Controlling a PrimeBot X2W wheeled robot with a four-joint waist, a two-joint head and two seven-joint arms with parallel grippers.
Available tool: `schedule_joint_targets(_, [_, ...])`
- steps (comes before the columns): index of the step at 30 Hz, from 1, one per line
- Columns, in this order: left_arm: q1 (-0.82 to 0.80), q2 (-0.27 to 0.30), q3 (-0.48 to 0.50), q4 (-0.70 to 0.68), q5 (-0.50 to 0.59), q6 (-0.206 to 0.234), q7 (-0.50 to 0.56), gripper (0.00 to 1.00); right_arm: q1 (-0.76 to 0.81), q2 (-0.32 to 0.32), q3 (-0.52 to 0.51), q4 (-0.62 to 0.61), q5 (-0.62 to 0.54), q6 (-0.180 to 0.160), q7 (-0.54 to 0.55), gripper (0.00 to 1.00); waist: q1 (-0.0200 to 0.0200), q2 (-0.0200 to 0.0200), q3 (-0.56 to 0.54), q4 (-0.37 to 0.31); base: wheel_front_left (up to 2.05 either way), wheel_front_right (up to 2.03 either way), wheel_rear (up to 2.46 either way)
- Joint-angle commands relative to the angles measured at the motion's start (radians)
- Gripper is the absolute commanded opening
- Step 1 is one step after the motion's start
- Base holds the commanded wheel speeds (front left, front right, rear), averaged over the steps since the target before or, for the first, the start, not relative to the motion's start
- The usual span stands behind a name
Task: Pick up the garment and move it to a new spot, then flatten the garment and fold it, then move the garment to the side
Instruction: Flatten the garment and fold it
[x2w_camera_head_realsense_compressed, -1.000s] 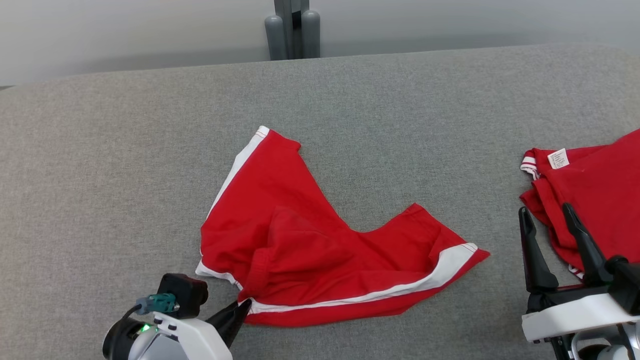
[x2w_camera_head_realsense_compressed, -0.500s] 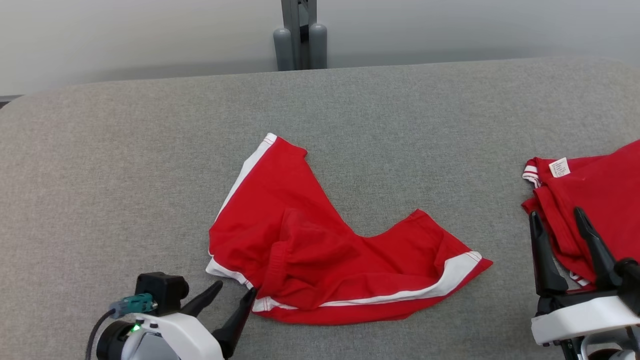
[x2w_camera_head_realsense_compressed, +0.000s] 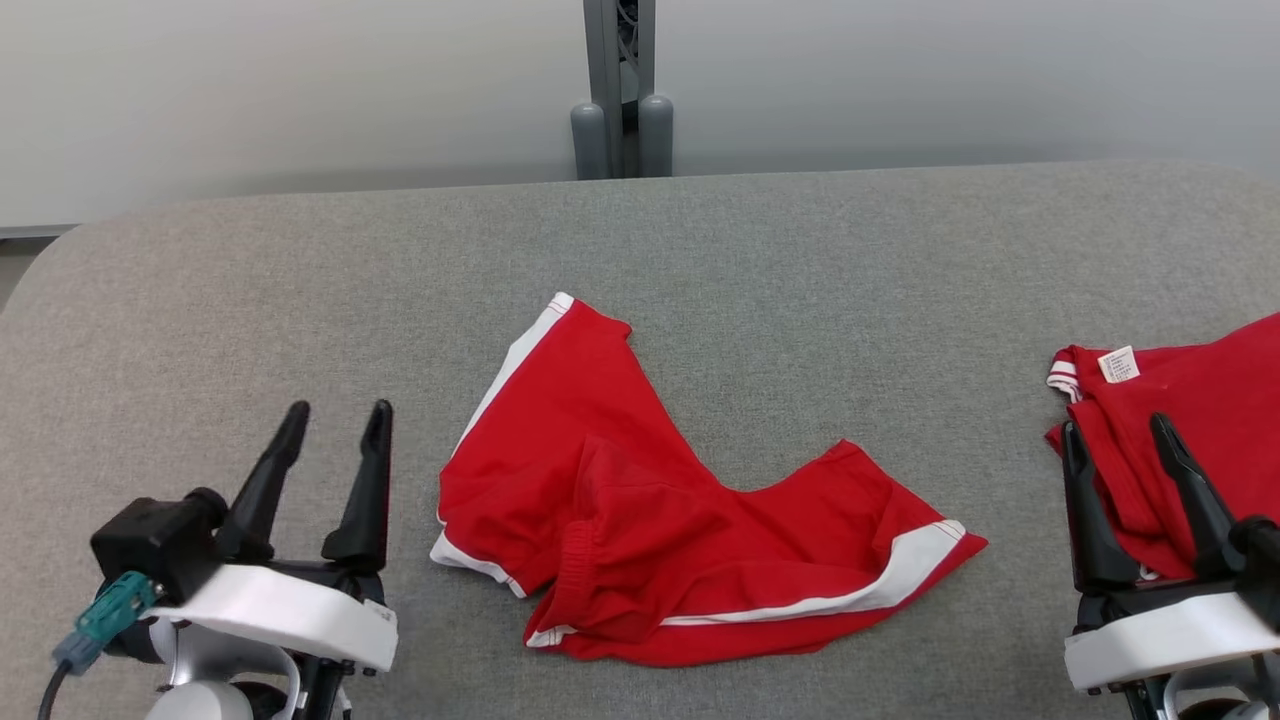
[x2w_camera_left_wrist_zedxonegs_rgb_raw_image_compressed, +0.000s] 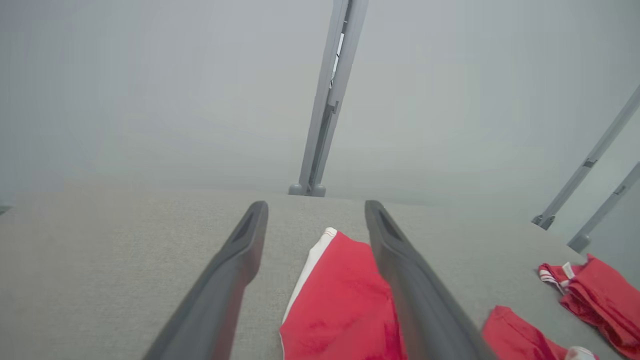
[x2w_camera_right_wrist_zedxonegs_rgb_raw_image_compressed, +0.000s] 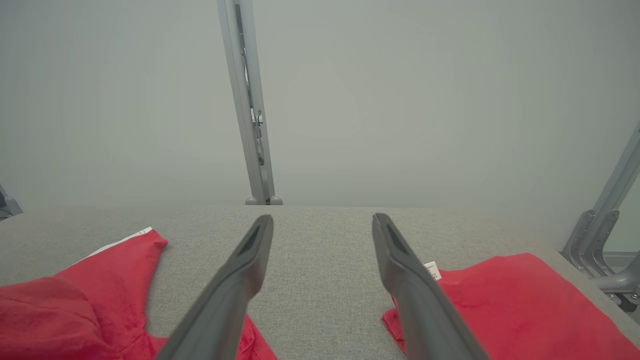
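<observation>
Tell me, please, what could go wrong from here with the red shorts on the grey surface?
1. The red shorts lie crumpled, with layers bunched near the waistband; a pinch by the open left gripper beside them may take several layers, so flattening could fail.
2. The open right gripper hangs close to a second red garment; reaching from there, it might snag that one instead.
</observation>
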Motion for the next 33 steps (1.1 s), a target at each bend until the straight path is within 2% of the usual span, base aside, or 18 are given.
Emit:
schedule_joint_targets(1, [-0.016, 0.000, 0.009, 0.016, 0.024, 0.013, -0.034, 1.00, 0.009, -0.005, 0.002, -0.001, -0.001, 0.000, 0.002, 1.00, 0.0000, 0.0000, -0.005, -0.002, 0.00, 0.00, 0.00])
schedule_joint_targets(8, [-0.011, -0.037, 0.026, 0.097, 0.095, 0.034, -0.209, 1.00, 0.031, -0.005, 0.011, -0.003, -0.006, 0.000, 0.007, 1.00, 0.0000, 0.0000, -0.022, -0.007, 0.00, 0.00, 0.00])
schedule_joint_targets(12, [0.017, -0.032, 0.048, 0.149, 0.158, 0.041, -0.258, 1.00, 0.062, -0.005, 0.010, -0.002, 0.000, 0.000, 0.017, 1.00, 0.0000, 0.0000, -0.044, -0.004, 0.00, 0.00, 0.00])
schedule_joint_targets(18, [0.084, -0.018, 0.056, 0.174, 0.223, 0.042, -0.265, 1.00, 0.107, -0.005, 0.018, -0.008, 0.006, 0.000, 0.036, 1.00, 0.0000, 0.0000, -0.085, -0.003, 0.00, 0.00, 0.00])
schedule_joint_targets(23, [0.107, -0.009, 0.043, 0.177, 0.221, 0.028, -0.260, 1.00, 0.129, -0.005, 0.025, -0.019, 0.006, 0.000, 0.052, 1.00, 0.0000, 0.0000, -0.098, 0.001, 0.00, 0.00, 0.00])
schedule_joint_targets(33, [0.087, 0.002, 0.028, 0.162, 0.230, 0.032, -0.241, 1.00, 0.125, -0.005, 0.031, -0.033, -0.002, 0.000, 0.064, 1.00, 0.0000, 0.0000, -0.089, 0.007, 0.00, 0.00, 0.00])
